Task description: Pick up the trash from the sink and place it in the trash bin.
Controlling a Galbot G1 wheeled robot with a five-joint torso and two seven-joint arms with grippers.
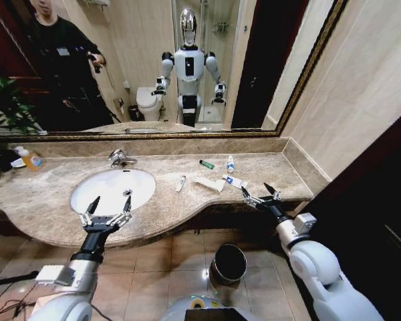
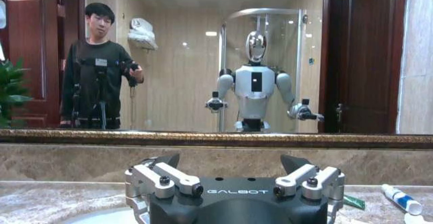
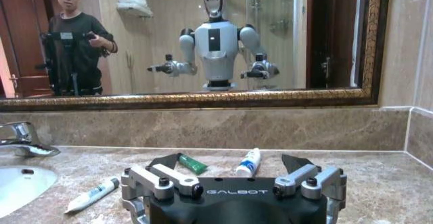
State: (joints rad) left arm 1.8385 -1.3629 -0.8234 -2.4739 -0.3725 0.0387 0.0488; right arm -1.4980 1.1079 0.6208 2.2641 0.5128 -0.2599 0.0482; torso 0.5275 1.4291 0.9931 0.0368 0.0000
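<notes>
Head view shows the trash lying on the marble counter to the right of the sink point(image 1: 87, 187), not in the basin: a white tube point(image 1: 180, 183) just beside the bowl, a larger white tube point(image 1: 209, 184), a blue-marked tube point(image 1: 232, 180), a small white bottle point(image 1: 230, 163) and a dark green tube point(image 1: 206, 164) nearer the mirror. All items rest flat or nearly flat and lie apart from one another.

Handling judgement: the tubes look light, soft-walled and smooth, so they may slip or roll under a pinch; take hold across the middle of the body, jaws square to the long axis. The bottle looks stiffer and suits a grip at its waist.

Right gripper point(image 1: 260, 195) hovers at the counter's front edge, just short of the blue-marked tube, fingers spread and empty. Left gripper point(image 1: 107, 212) hovers over the front rim of the sink, fingers likewise spread and empty.

Trash bin point(image 1: 228, 263) stands on the tiled floor below the counter, between the two arms, mouth upward
</notes>
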